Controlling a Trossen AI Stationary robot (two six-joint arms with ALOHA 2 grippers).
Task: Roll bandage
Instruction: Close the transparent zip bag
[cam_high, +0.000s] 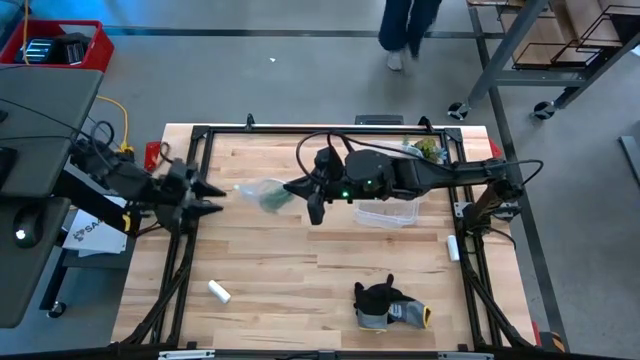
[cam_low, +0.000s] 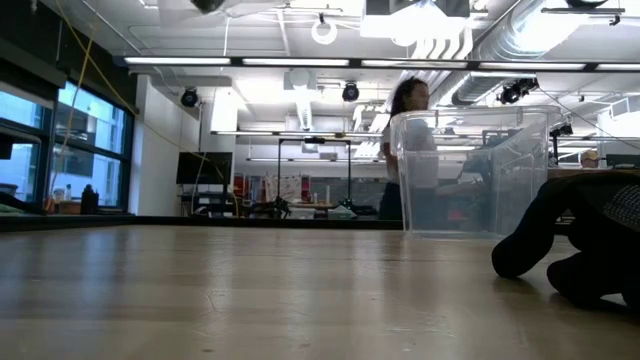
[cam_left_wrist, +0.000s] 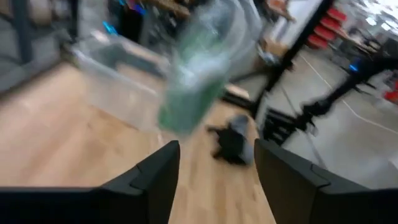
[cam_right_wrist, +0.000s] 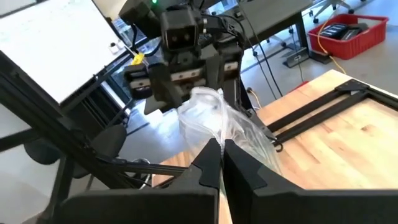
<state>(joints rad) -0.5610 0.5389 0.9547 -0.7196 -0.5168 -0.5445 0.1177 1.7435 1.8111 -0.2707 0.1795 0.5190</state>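
Note:
The green bandage (cam_high: 270, 198) sits inside a clear plastic bag (cam_high: 258, 189) held above the middle of the table. It also shows as a green blur in the left wrist view (cam_left_wrist: 193, 93). My right gripper (cam_high: 291, 188) reaches in from the table's right and is shut on the bag (cam_right_wrist: 211, 118). My left gripper (cam_high: 214, 197) is open and empty at the table's left, pointing at the bag, which hangs a short way beyond its fingertips (cam_left_wrist: 165, 163). My right gripper pinches the clear bag's crumpled plastic (cam_right_wrist: 217, 138) between its two shut fingers. It comes in roughly level from the table's right. The bag sticks out past the fingertips toward the left arm, with the bandage inside it, clear of the table.
A clear plastic container (cam_high: 390, 212) stands right of centre, under my right arm. A dark grey glove (cam_high: 385, 305) lies near the front edge and a small white cylinder (cam_high: 219, 291) at front left. A person (cam_high: 405, 30) walks beyond the far edge.

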